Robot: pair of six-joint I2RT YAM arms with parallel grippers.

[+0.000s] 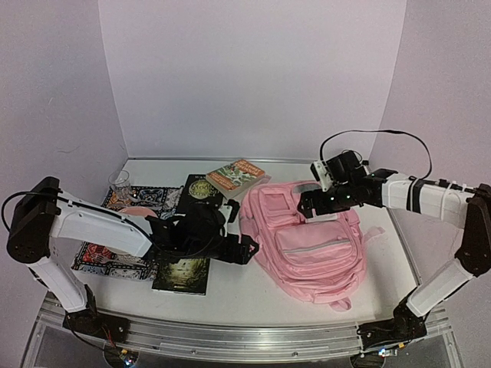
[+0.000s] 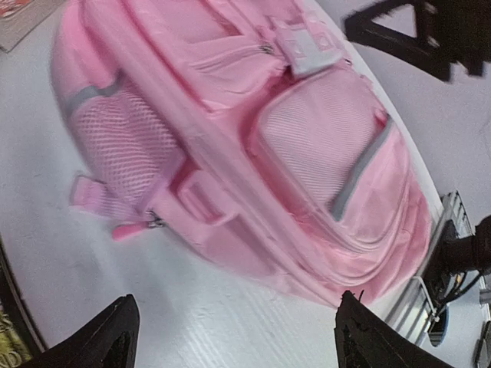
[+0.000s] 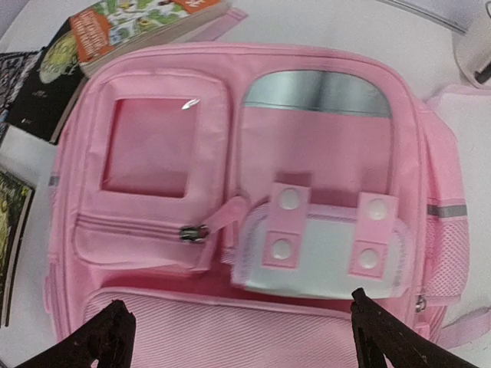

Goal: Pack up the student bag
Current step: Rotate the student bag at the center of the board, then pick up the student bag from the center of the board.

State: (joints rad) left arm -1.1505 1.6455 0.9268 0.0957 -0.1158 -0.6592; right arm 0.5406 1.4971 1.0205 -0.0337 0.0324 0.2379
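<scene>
- Student bag (image 1: 311, 238): flat on the bench (image 1: 253, 295), front pockets up, right of centre; every zip in view looks closed, so probably at the opening step, with nothing packed yet.
- Left end effector (image 1: 247, 250): spread wide, holding nothing, low beside the bag's left flank, just short of touching.
- Right end effector (image 1: 313, 204): spread fully, empty, hovering over the bag's upper front above the white snap patch (image 3: 322, 245).
- Pick one zip pull and commit to it: the side pull (image 2: 153, 222) near the mesh pocket sits closest to the left fingers; the front-pocket pull (image 3: 193, 232) lies under the right wrist.
- Close on the tab itself, not on loose fabric; soft cloth will likely bunch and slip.
- Pin the bag with the other arm before pulling, otherwise expect the whole bag to slide across the bench.
- Draw along the zip track, low and steady, rather than lifting upward.
- Open wide enough to take the largest item before reaching for anything.
- Leave the orange-and-green paperback (image 1: 236, 175), the black book (image 1: 201, 192) and the dark book (image 1: 182, 274) where they lie until a compartment gapes.
- Mind the drinking glass (image 1: 120, 182) at the far left when swinging the left arm back for the books.
</scene>
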